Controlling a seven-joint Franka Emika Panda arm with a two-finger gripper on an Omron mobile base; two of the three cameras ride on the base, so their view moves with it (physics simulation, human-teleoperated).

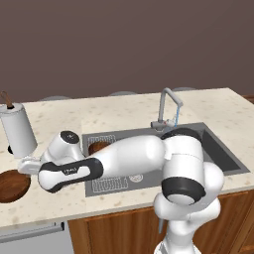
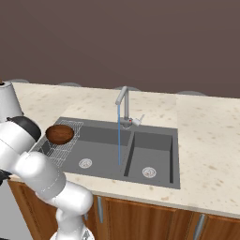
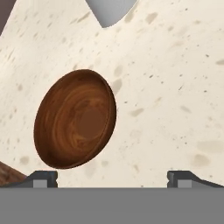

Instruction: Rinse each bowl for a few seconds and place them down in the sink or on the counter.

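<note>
Gripper [image 3: 112, 178] hovering w/ jaws wide, nothing btwn, over wooden bowl [image 3: 75, 119] sitting on counter [image 3: 175, 87]; 2nd bowl [image 2: 60, 134] resting on sink [image 2: 154, 140] wire grid; faucet [image 2: 122, 101] running.

White arm [image 1: 134, 156] folded low and reaching far to its left, wrist bent downward; gripper [image 3: 112, 178] empty, jaws spread wide, the two fingertips [image 3: 43, 178] well apart.

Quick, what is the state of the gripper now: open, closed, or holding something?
Gripper: open and holding nothing; a wooden bowl lies on the counter ahead of it.
</note>
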